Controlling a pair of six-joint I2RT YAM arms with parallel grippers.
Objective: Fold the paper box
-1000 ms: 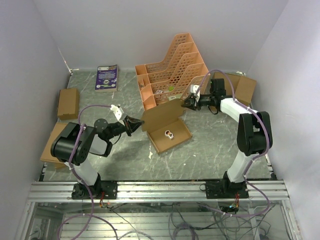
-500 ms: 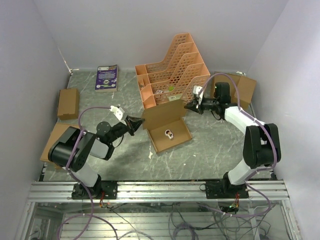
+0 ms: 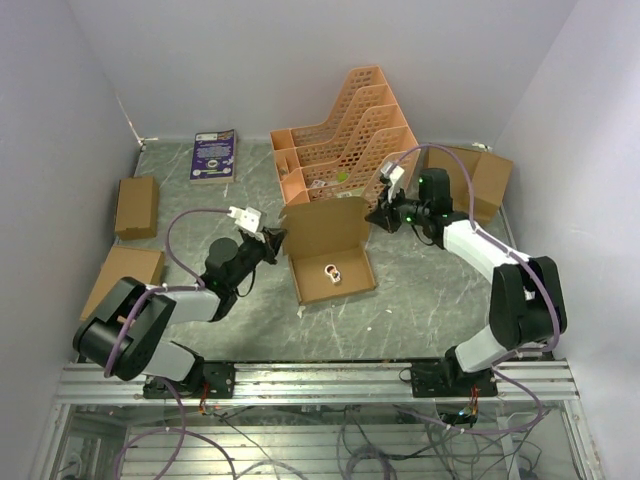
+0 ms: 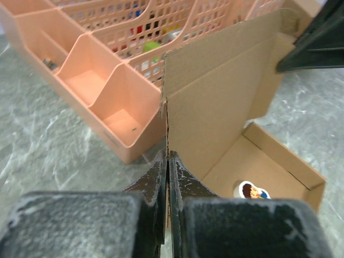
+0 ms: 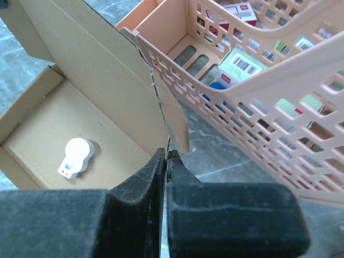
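Note:
The paper box [image 3: 330, 250] is a shallow brown cardboard tray with its lid standing upright at the back, in front of the orange rack. A small white sticker-like item [image 3: 330, 271] lies inside the tray. My left gripper [image 3: 276, 236] is shut on the lid's left side flap, seen edge-on in the left wrist view [image 4: 167, 161]. My right gripper [image 3: 374, 216] is shut on the lid's right side flap [image 5: 174, 123]. The tray floor and the white item show in both wrist views [image 4: 252, 190] [image 5: 75, 156].
The orange lattice file rack [image 3: 345, 140] stands right behind the box lid. Ready-made brown boxes lie at the left [image 3: 136, 205] [image 3: 120, 272] and back right [image 3: 480, 175]. A purple book [image 3: 213, 154] lies at the back left. Walls close in both sides.
Both grippers have turned the box squarer to the table. The left gripper moved slightly forward; the right gripper moved slightly back.

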